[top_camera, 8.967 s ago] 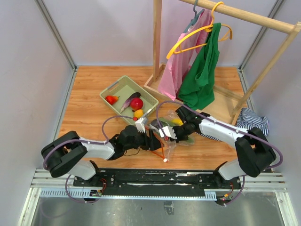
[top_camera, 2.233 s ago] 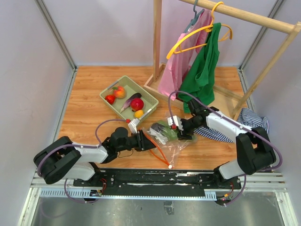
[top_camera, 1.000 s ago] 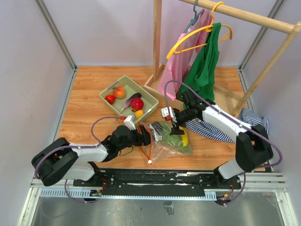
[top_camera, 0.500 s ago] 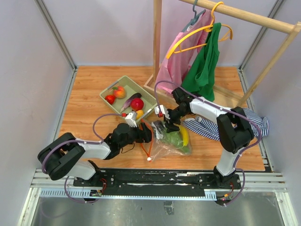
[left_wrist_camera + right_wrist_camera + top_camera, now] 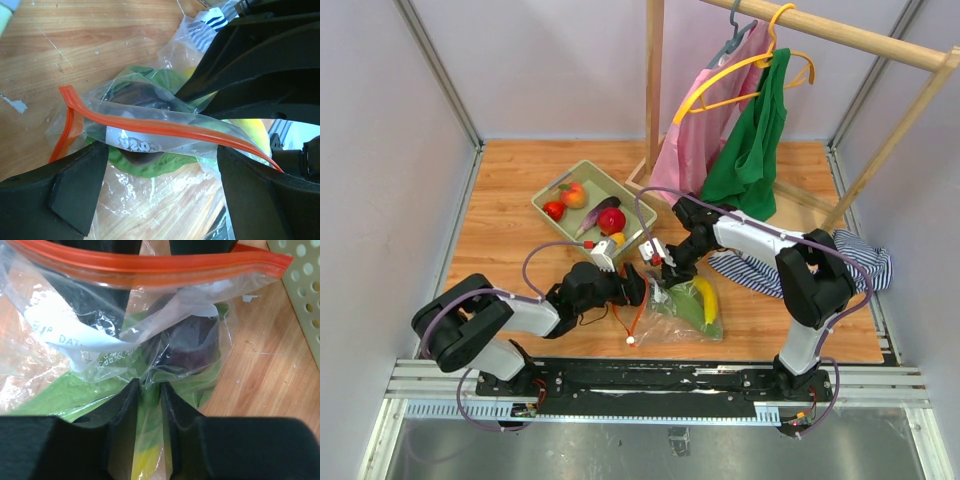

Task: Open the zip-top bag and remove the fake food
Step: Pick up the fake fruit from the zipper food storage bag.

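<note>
Shifted slightly left from a second ago, the zip-top bag (image 5: 680,312) lies on the tabletop (image 5: 500,250) just before the pale green basket's near corner, with a banana (image 5: 706,300) and a green piece (image 5: 145,167) inside. Below the basket, the left claw (image 5: 636,288) gapes wide around the orange zip strip (image 5: 165,131). By that corner, the right claw (image 5: 149,389) has narrowed onto the bag's film beside a dark purple piece (image 5: 190,342).

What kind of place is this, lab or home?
Likely a robot lab test cell: a metal mounting rail along the table edge, blank panel walls boxing it in, and staged props, a wooden clothes rack and a basket of fake food.
</note>
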Available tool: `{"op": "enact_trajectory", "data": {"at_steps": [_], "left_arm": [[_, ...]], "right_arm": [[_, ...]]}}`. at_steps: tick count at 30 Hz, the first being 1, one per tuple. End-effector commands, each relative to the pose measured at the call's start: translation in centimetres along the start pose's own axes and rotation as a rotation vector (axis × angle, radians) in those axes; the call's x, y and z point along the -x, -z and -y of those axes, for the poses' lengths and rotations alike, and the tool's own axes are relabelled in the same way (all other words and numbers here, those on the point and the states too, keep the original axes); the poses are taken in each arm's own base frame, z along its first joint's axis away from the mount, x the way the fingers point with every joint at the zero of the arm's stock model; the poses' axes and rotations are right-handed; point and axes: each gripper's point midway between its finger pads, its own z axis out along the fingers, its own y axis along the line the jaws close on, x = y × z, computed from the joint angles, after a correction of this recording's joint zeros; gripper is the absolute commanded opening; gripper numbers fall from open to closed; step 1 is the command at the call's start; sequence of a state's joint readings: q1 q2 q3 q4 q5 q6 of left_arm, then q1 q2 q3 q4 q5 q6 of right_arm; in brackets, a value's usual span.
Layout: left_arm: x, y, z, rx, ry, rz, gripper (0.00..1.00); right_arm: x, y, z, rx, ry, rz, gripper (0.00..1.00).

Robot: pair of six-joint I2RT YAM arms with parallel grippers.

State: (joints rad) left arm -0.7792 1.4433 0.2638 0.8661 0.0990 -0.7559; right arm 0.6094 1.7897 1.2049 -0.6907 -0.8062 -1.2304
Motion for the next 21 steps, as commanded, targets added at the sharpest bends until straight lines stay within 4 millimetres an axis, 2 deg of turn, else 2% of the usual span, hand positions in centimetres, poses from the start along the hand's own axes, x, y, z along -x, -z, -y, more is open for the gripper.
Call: {"op": "enact_trajectory", "data": {"at_steps": [1,8,13,16,21], "left_arm": [[0.0,-0.4,0.1,-0.012,0.000,-0.004,0.92],[-1.0,-0.7,-1.0,0.033,0.017,-0.039,0.72],[-0.7,-0.6,-0.9,0.033,0.016,-0.032,0.42],[-0.5,-0.3,-0.7,0.028,0.007,-0.029,0.28],[-0.6,0.8,-0.5,0.017,-0.010,-0.025,0.25]], "right_arm": [[1.7,-0.3,-1.6,0.061,-0.013,0.055,0.22],[1.8,-0.6,-1.7,0.069,-0.031,0.061,0.18],[1.5,-0.4,-1.6,0.060,-0.029,0.039,0.18],[1.1,-0.3,-1.5,0.052,-0.030,0.020,0.18],[0.8,-0.1,-1.3,0.039,-0.027,0.000,0.18]]}}
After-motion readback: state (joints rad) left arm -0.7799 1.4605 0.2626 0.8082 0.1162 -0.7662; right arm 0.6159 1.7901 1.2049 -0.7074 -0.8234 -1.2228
